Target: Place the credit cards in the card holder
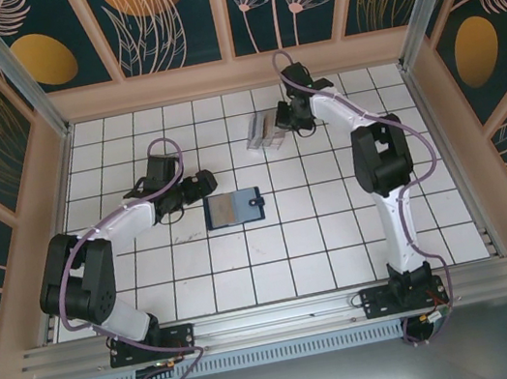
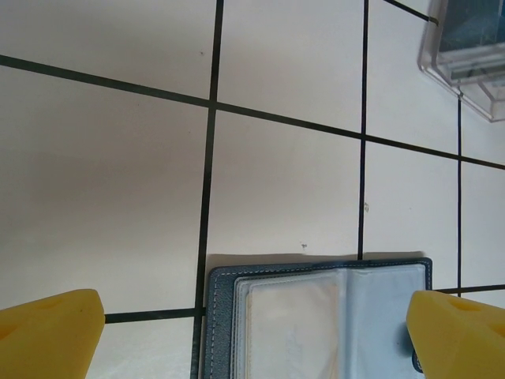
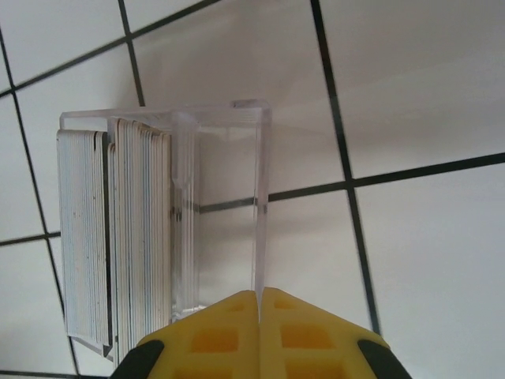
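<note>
Yellow fingertips (image 3: 213,335) of the right gripper (image 3: 259,298) are sitting closest to the lens in the right wrist view. They're pressing flat against each other, fully clenched, and I'm not spotting anything pinched between them. That arm is stretching out to the far side of the white tiled table (image 1: 340,233), with its wrist dipping down at the clear tray (image 3: 225,110). The credit cards (image 3: 118,237) are standing on edge in the tray's left part, packed like a deck, and they're thin, pale plastic slabs.

The left arm is folding low, its forearm reaching toward the middle. The left gripper (image 1: 205,184) is hovering just beside the card holder (image 1: 235,208) with its jaws spread wide, gripping nothing. The holder is lying open and flat near the table's centre, well apart from the tray. It's navy with a stitched border, and blue-grey inside with glossy see-through pockets.
</note>
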